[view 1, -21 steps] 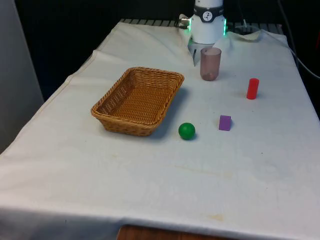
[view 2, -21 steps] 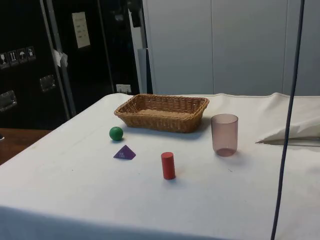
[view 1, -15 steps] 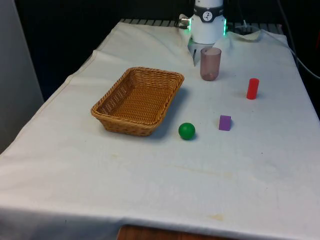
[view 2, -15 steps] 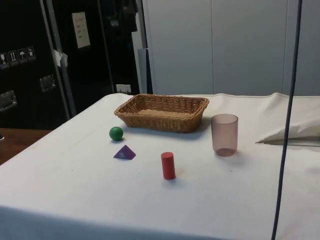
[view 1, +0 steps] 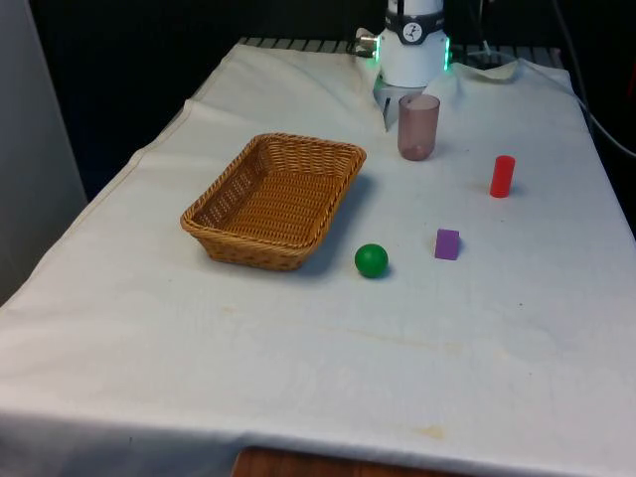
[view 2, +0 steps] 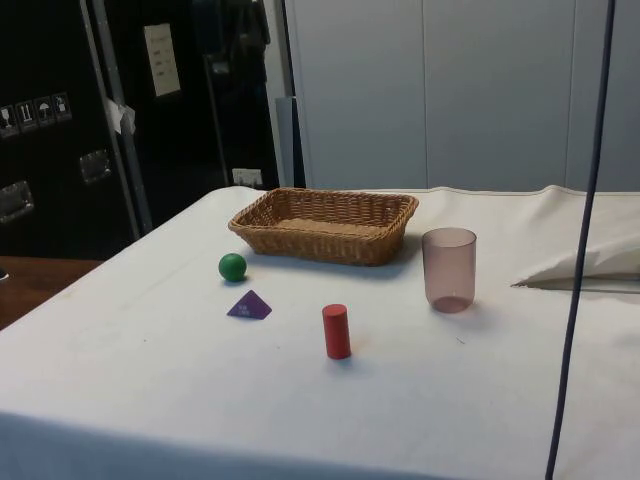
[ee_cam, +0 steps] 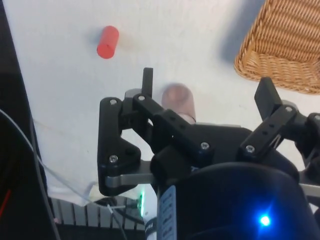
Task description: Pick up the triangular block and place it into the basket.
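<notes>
The purple triangular block (view 1: 447,243) (view 2: 249,305) lies on the white cloth, apart from the wicker basket (view 1: 248,248) (view 2: 320,243). A green ball (view 1: 372,260) sits between the two. My gripper (ee_cam: 206,89) hangs high above the table, open with nothing between its black fingers (ee_cam: 147,82). Far below it in the wrist view are the pink cup (ee_cam: 177,97), the red cylinder (ee_cam: 107,42) and a corner of the basket (ee_cam: 280,75).
A translucent pink cup (view 1: 418,126) (view 2: 449,268) stands near the robot's base. The red cylinder (view 1: 503,176) (view 2: 337,331) stands upright towards the front view's right. The green ball (view 2: 232,267) rests just off the basket's near corner. A dark cable (view 2: 580,250) hangs at the side.
The hanging cable in the side view has swung slightly. The block, ball, cylinder, cup and basket have not moved.
</notes>
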Motion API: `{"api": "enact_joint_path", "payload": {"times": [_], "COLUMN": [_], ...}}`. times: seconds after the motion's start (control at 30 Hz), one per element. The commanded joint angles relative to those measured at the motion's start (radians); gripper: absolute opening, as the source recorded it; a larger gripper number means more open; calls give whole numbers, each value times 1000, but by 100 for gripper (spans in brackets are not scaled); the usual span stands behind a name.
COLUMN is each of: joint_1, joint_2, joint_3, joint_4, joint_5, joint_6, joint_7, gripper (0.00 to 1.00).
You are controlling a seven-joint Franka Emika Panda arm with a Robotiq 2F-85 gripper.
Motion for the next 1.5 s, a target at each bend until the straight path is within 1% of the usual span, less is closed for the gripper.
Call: {"api": "enact_joint_path", "payload": {"times": [0.0, 0.07, 0.1, 0.13, 0.23, 0.27, 0.33, 0.37, 0.4, 0.5, 0.63, 0.67, 0.7, 0.83, 0.93, 0.97, 1.0, 1.23, 1.27, 1.3, 1.47], "joint_1": [5, 5, 1, 6, 6, 7, 7, 3, 7, 6, 6, 4, 6, 5, 5, 4, 6, 5, 4, 5, 4], "joint_2": [4, 9, 5, 15, 32, 47, 62, 54, 70, 97, 113, 114, 116, 133, 142, 142, 150, 181, 176, 190, 217], "joint_3": [6, 14, 11, 19, 33, 42, 50, 49, 53, 65, 70, 69, 72, 79, 79, 79, 80, 81, 81, 81, 82], "joint_4": [-7, -11, -9, -11, -10, -5, 0, -6, 2, 5, -5, 3, -8, -31, -46, -45, -54, -77, -70, -83, -97], "joint_5": [-1, -1, 0, -1, -3, -3, -2, 0, -1, 1, 4, 0, 4, 2, -1, 0, -1, -2, 0, -1, 1], "joint_6": [29, 45, 28, 54, 75, 87, 100, 96, 107, 127, 147, 132, 152, 195, 226, 218, 247, 314, 293, 331, 373], "joint_7": [12, 18, 9, 23, 37, 45, 51, 43, 54, 60, 62, 58, 62, 64, 64, 60, 65, 63, 60, 62, 61], "gripper": [100, 100, 100, 100, 100, 100, 100, 100, 100, 100, 100, 100, 100, 100, 100, 100, 100, 100, 100, 100, 100]}}
